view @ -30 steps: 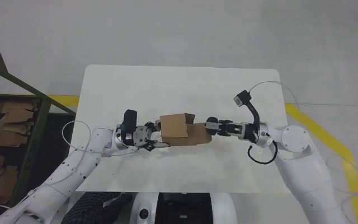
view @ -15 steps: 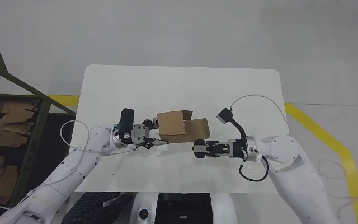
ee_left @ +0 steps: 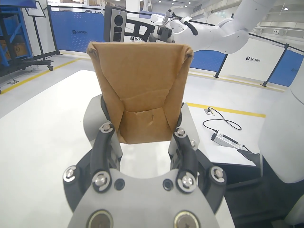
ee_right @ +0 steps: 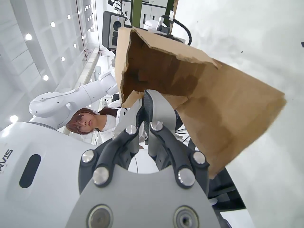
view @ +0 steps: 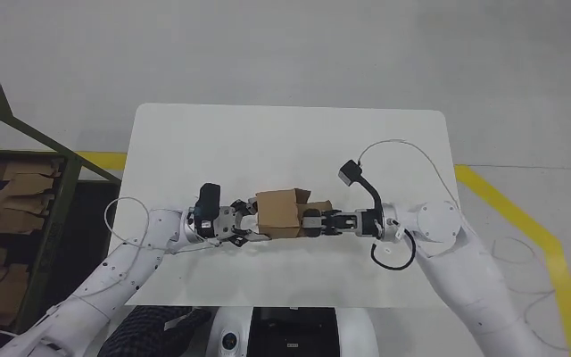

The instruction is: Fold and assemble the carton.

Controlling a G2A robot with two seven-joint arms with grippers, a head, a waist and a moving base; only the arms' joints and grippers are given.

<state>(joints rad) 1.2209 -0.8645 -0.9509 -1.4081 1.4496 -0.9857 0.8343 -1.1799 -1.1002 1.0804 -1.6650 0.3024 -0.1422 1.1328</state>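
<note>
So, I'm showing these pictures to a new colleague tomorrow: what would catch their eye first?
The brown carton over the middle of the white table, half-formed with one end open. The left claw clamps its folded end from both sides. The right claw, fingers close together, sits at the flaps of the open end.

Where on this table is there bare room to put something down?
The far half of the table, beyond the carton, is bare; so is a strip along the near edge. The middle is crowded: left tool and right tool meet the carton.
</note>
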